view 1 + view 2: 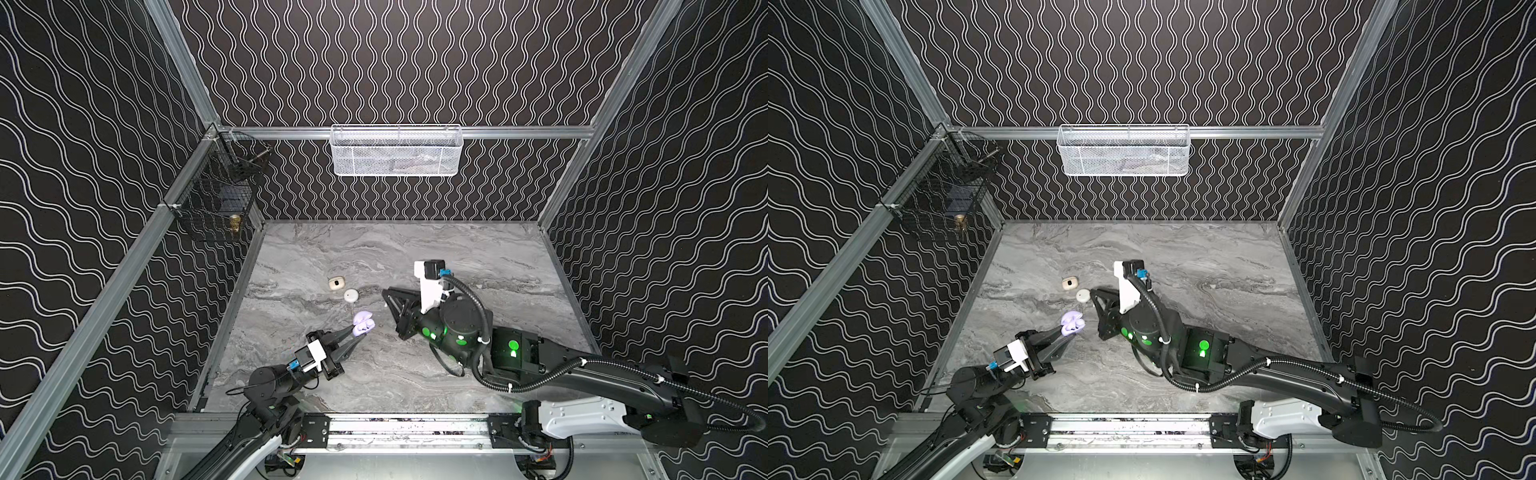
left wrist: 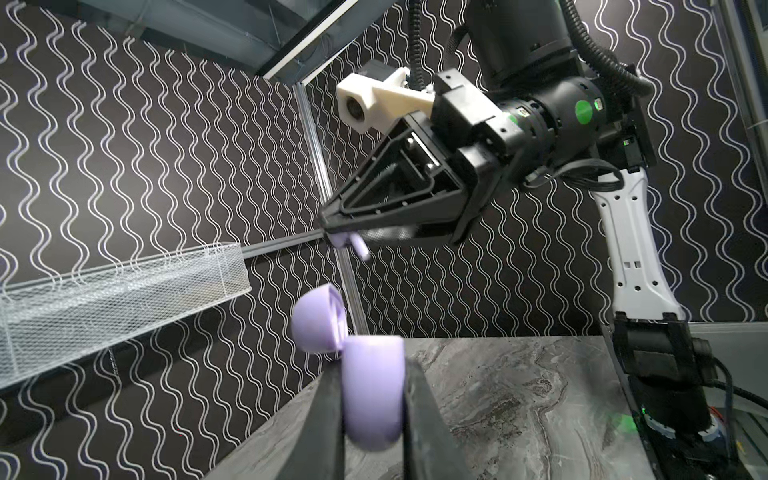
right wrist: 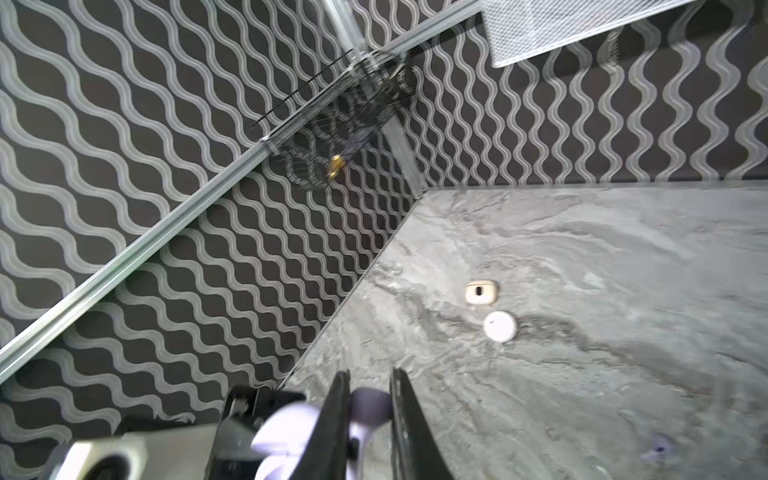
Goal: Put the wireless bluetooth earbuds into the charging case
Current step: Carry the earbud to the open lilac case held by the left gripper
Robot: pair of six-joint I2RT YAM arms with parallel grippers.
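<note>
The lilac charging case (image 1: 363, 325) is gripped over the marble table (image 1: 478, 266) by the left gripper (image 1: 360, 333), jaws clamped narrow on its base with the lid flipped open, presumably so the sockets are presented to the other arm. The right gripper (image 2: 332, 233) is poised just beside it, nearly closed on a lilac earbud (image 2: 356, 246), stem poking out. What looks like a second earbud (image 3: 658, 449) is left on the table.
</note>
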